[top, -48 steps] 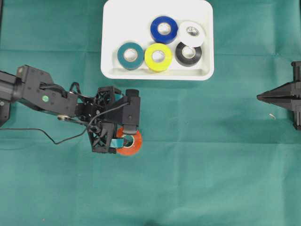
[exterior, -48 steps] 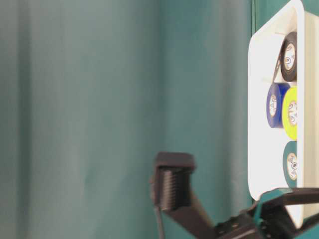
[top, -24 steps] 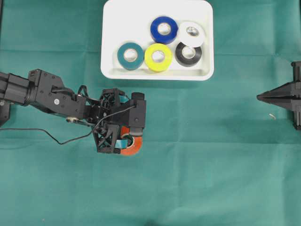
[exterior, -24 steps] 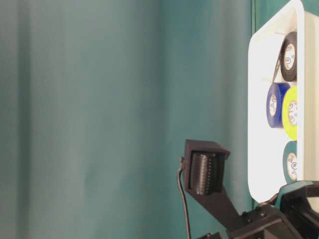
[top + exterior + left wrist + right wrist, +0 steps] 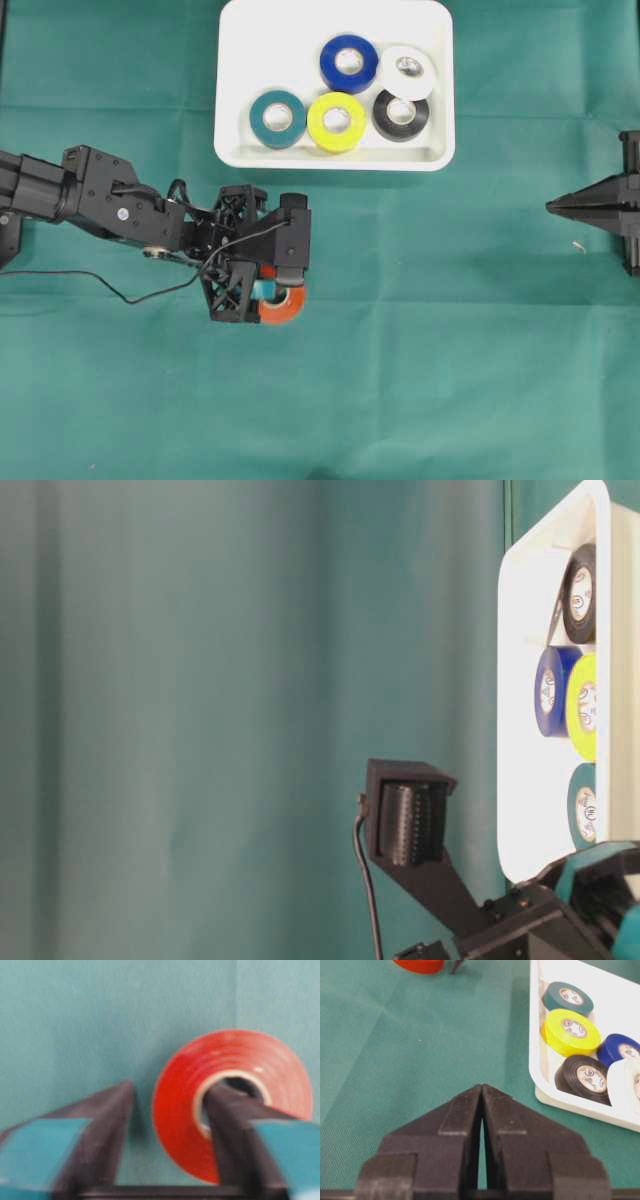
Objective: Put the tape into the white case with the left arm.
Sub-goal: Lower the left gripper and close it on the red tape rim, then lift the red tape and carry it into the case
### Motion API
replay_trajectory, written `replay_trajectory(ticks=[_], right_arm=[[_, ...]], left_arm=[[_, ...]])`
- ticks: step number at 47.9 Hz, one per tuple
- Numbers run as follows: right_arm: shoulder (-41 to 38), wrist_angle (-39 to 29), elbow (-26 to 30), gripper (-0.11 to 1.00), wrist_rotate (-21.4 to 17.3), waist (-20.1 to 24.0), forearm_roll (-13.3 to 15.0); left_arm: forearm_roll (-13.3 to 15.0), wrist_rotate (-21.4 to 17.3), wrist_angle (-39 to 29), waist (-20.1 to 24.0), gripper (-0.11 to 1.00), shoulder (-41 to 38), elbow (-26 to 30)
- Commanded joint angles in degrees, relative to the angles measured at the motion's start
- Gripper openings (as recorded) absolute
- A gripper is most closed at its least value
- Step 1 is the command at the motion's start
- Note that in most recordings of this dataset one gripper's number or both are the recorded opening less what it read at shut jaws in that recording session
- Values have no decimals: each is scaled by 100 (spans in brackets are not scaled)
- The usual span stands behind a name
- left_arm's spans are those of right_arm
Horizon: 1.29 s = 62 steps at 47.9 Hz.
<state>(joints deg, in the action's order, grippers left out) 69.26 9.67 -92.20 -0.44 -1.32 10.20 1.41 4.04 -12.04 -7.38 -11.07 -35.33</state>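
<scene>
The red tape (image 5: 281, 308) lies flat on the green surface (image 5: 450, 330), below the white case (image 5: 232, 80) and well apart from it. The left gripper (image 5: 271, 292) straddles its wall: one finger (image 5: 235, 1125) in the core hole, the other (image 5: 100, 1125) outside, with a gap showing, so not yet clamped. The right gripper (image 5: 552, 206) rests at the right edge, its fingers together. Five rolls sit in the case.

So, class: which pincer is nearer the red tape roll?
Left. The left pincer straddles the red tape roll's wall, one finger in its hole. The right pincer waits far across the cloth.
</scene>
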Motion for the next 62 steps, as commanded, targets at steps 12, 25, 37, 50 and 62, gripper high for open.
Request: replay_trajectory(ticks=[12,25,37,50,62], right_arm=[[-44,62,26,-9,0,-9,9],[-44,62,26,-9,0,-9,18],[-44,62,26,-9,0,-9,18],[-44,62,35,-9,0,-9,9],[-35,62,26,-9,0,-9,9]], left_arm=[[-9,0,-79,-35,26,378,-18],[-9,0,-668,-211,26,958,176],[-9,-18,-1327,-281,26,1345,422],[-26,-44,-1380,-185,26,1301,431],[-35,-492,-1380,237,26,1310,457]])
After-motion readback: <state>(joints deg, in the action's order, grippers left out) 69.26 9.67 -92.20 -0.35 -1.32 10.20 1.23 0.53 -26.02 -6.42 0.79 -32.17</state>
